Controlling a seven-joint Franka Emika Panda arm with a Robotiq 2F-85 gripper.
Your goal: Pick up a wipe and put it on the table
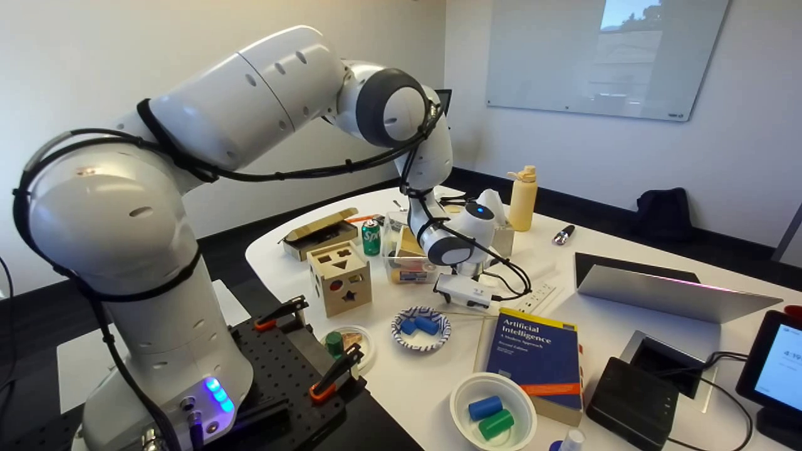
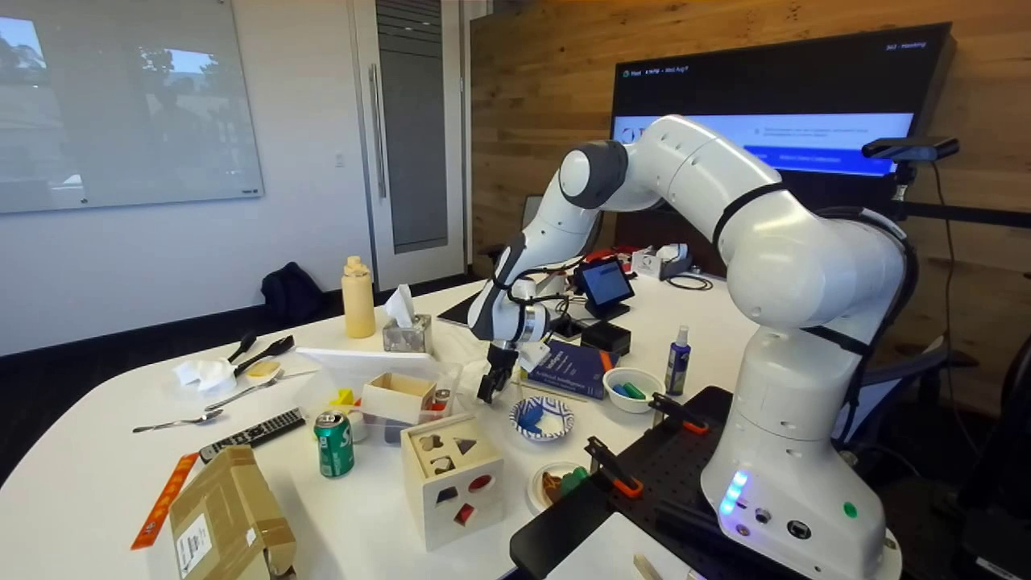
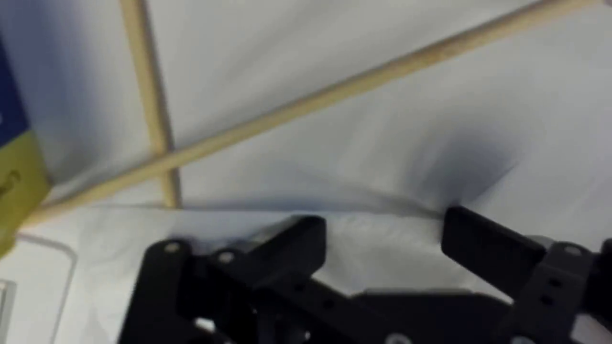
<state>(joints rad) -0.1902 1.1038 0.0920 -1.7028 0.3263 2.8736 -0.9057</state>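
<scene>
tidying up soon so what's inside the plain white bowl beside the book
A blue cylinder and a green cylinder lie in the white bowl; what lies directly beneath them is covered.

Whiteboard (image 1: 564, 62) on pale wall (image 1: 467, 56): upper right, in an exterior view. Lit screen (image 2: 765, 89) before wood-panelled wall (image 2: 540, 121): upper right, in an exterior view. Door (image 2: 415, 145): left of the screen.

"Can you trace the wipe (image 3: 382, 246)?"
"Not every border; the wrist view is blurred."
"What's cut off?"
"There, the book (image 3: 16, 157), at left; in an exterior view, the spray bottle (image 1: 572, 440), by the bottom edge."
</scene>
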